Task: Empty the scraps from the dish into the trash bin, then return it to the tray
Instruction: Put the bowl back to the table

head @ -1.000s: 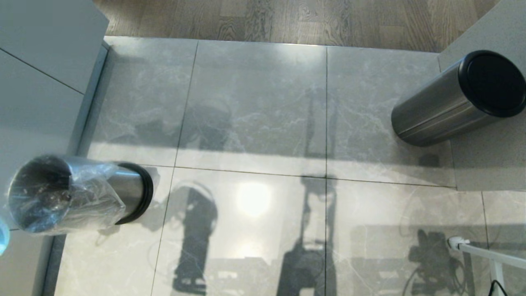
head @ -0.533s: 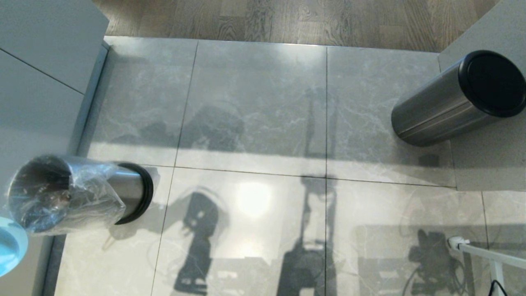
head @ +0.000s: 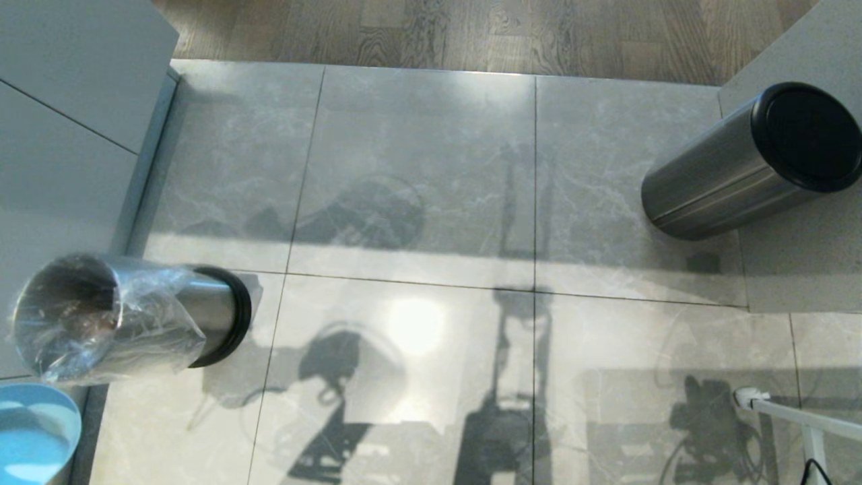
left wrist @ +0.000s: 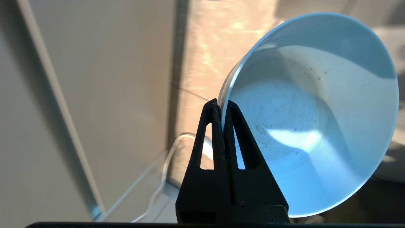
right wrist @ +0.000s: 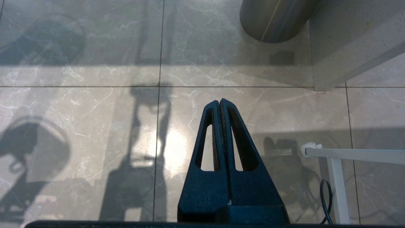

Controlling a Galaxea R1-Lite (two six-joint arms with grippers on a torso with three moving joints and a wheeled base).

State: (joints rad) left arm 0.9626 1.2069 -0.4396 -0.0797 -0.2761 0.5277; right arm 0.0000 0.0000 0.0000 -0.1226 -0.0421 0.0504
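The left gripper [left wrist: 221, 106] is pinching the rim of the emptied dish [left wrist: 313, 117] just beside the trash bin [head: 114, 316]; the right gripper [right wrist: 220, 103] is hanging pressed together.

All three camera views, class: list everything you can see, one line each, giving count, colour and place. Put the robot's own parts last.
Dish: one, pale blue, empty apart from specks, gripped by its rim; at the head view's lower left corner.
Trash bin: one, brushed steel with clear liner and black base ring, on the floor at left, beside the dish.
Steel cylinder: one, steel with flat black top, at right by a grey counter.
White cabinet: one, upper left.
White frame leg: one, lower right, with a black cable.
Floor: grey marble tiles, wood planks beyond.
Left gripper: one, black, shut on the dish's rim.
Right gripper: one, dark, shut, empty, above the floor.
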